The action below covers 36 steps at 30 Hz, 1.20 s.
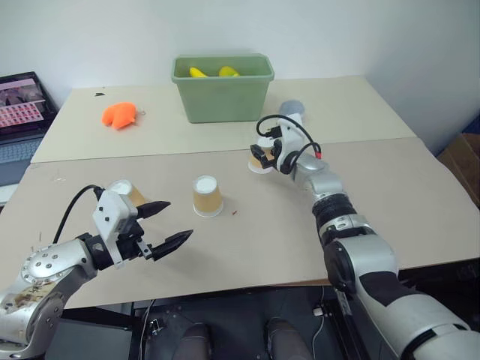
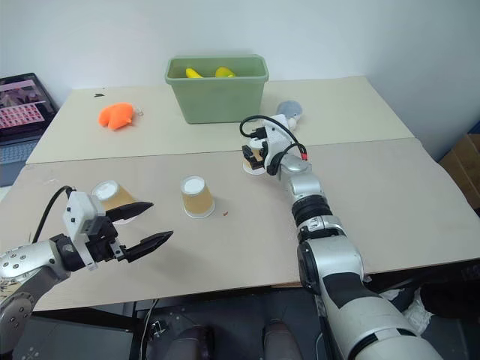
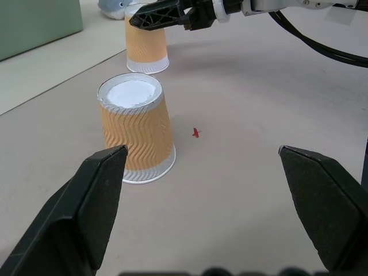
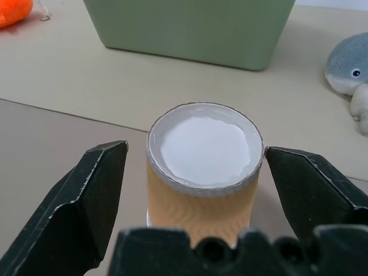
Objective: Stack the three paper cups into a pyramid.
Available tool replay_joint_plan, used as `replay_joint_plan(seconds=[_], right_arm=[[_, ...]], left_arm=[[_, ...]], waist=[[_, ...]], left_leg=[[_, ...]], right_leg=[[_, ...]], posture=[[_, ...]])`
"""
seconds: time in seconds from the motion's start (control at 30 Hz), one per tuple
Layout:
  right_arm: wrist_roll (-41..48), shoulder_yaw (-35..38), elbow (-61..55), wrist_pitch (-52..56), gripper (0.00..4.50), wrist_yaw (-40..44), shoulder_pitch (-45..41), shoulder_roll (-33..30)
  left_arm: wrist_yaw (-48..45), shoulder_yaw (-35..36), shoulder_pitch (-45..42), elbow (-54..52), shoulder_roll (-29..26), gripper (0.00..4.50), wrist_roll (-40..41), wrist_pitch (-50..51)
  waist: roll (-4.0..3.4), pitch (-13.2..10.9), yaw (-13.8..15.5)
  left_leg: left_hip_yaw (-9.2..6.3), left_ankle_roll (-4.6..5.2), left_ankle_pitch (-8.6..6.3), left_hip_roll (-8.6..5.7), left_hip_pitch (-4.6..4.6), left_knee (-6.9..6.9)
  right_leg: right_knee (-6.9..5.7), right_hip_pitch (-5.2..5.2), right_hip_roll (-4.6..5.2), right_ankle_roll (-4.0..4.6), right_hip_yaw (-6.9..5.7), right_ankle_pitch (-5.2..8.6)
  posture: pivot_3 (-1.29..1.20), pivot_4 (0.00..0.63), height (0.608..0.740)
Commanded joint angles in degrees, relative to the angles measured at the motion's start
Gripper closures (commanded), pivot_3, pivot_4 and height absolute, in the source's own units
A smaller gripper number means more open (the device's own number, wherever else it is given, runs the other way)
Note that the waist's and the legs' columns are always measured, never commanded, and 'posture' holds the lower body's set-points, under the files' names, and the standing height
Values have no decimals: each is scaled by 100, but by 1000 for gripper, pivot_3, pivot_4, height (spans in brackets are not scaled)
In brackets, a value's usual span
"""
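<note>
My right gripper (image 4: 192, 172) stands wide, straddling an upturned tan-orange ribbed paper cup (image 4: 201, 172) on the desk (image 1: 390, 180), the green plastic bin (image 1: 222, 88) at its twelve o'clock. I should centre, then close gently.

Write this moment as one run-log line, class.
stage: reaching for cup | right claw: open, straddling far cup | left claw: open, idle | middle cup: upside down, alone | pyramid: not started
</note>
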<state>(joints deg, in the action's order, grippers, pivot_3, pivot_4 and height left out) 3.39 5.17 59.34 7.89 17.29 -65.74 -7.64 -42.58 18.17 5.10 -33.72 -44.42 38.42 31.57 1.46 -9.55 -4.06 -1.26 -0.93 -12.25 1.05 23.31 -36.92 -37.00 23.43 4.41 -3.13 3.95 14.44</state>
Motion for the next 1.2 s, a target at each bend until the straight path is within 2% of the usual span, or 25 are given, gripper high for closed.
replay_joint_plan(seconds=[0.03,0.23,0.33,0.37,0.43,0.73,0.83,1.03,1.1,1.2], right_arm=[[-10,24,104,-328,43,-35,-340,-14],[53,79,269,-425,43,-26,-412,20],[71,86,299,-431,727,3,-438,33],[71,85,308,-434,1159,6,-442,33],[69,79,303,-433,1716,5,-443,41],[119,88,-23,-380,1766,183,-428,-83],[333,68,-945,-104,1766,945,-136,-397],[1301,-229,-3638,1064,1766,3500,1163,-1524],[1430,-430,-4008,1275,1766,4063,1533,-1762],[1459,-649,-4243,1328,1766,4474,1855,-1917]], left_arm=[[51,126,16,-208,-4,0,76,15],[85,121,37,-218,-10,0,75,15],[88,115,43,-217,-15,0,73,17],[88,114,41,-216,-17,0,72,17],[80,141,55,-221,-23,0,85,16],[83,132,86,-239,-18,0,113,41],[75,108,107,-246,-10,0,102,42],[35,67,125,-243,11,0,96,58],[22,37,105,-225,19,0,87,54],[9,10,64,-212,23,0,88,58]], waist=[[0,0,-6],[0,0,-2],[0,0,-3],[-1,0,-3],[-1,0,-4],[-1,-1,-3],[-3,-2,4],[-4,-3,120],[-4,-3,128],[-5,-3,78]], left_leg=[[0,0,0,1,0,0],[0,0,0,0,-1,1],[-1,0,0,0,-1,1],[-1,0,0,1,0,1],[-1,0,0,1,0,1],[-1,0,0,1,0,1],[-1,0,0,0,3,1],[-7,1,-1,0,18,1],[-3,1,-1,1,12,0],[1,1,-1,5,-14,1]], right_leg=[[0,0,0,0,0,0],[-1,1,0,0,0,0],[-1,1,0,0,0,0],[-1,1,0,0,0,0],[-1,1,0,0,0,0],[-1,1,0,0,0,0],[-1,4,0,0,0,0],[-1,3,4,0,-11,0],[14,1,3,0,-9,0],[11,-17,-2,0,-6,0]], posture=[[0,150,732],[0,150,732],[0,150,732],[0,150,732],[0,150,732],[0,150,732],[0,150,732],[0,150,732],[0,150,732],[0,150,732]])
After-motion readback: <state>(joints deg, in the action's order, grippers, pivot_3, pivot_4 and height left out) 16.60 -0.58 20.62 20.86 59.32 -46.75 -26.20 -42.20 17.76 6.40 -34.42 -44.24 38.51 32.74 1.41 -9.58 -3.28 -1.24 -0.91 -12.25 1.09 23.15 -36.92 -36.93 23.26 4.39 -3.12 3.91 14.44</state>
